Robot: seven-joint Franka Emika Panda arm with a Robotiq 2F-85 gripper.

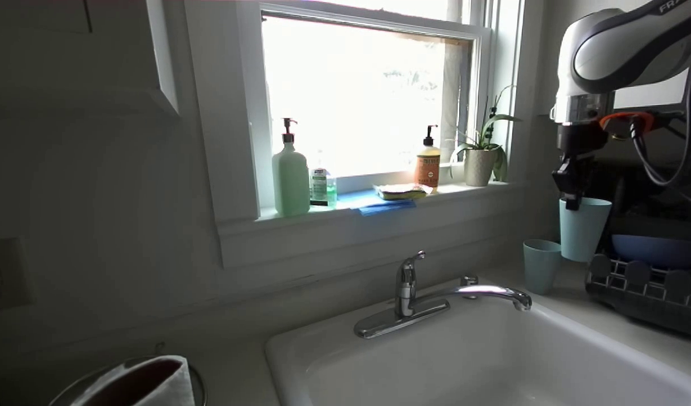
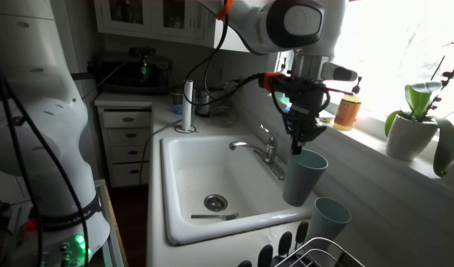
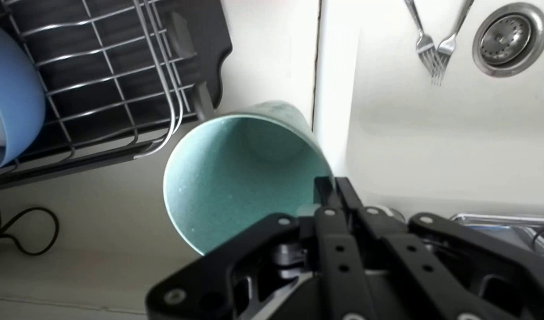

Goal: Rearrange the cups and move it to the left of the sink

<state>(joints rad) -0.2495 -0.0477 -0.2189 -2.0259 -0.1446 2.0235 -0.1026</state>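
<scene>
1. Hand (image 3: 335, 189) points straight down, pinching the rim of a cup (image 2: 304, 181) held above the table (image 2: 204, 250).
2. Second cup (image 1: 541, 269) stands upright on the table beside the sink (image 2: 170, 193), near the dish rack (image 1: 650, 300).
3. Wrist view shows the held cup's inner base, hidden in both exterior views.
4. Drawers (image 2: 126, 135) appear in an exterior view only.

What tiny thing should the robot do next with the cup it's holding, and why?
I'd guess: lower the cup onto the counter beside the other cup and let it go. The fingers pinch its rim, and it already hangs over the counter, close to another cup.
</scene>
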